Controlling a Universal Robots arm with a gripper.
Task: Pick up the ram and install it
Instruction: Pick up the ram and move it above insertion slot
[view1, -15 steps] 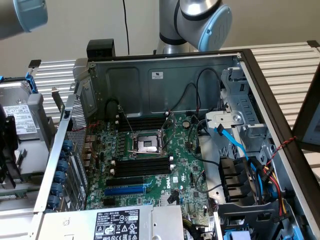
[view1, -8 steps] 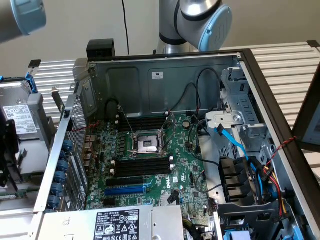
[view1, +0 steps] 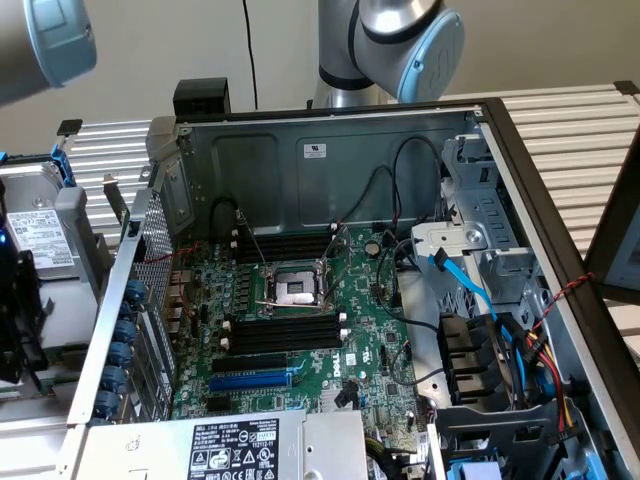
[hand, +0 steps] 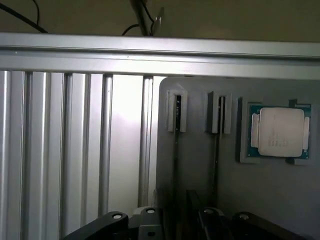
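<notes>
Fingers (hand: 114, 222) slightly apart, gripping nothing, poised over one end of the gray holder (hand: 196, 165). Holder contents: two ram sticks (hand: 176, 150) standing on edge in parallel grooves; one processor (hand: 280, 131) seated in a pocket beside them. Holder lies on the slatted metal surface (hand: 75, 150).

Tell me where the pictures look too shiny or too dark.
Wrist view: white glare washes out the metal slats, and the background beyond the rail is dark. Exterior view: light is even, with shade inside the computer case around the cables.
</notes>
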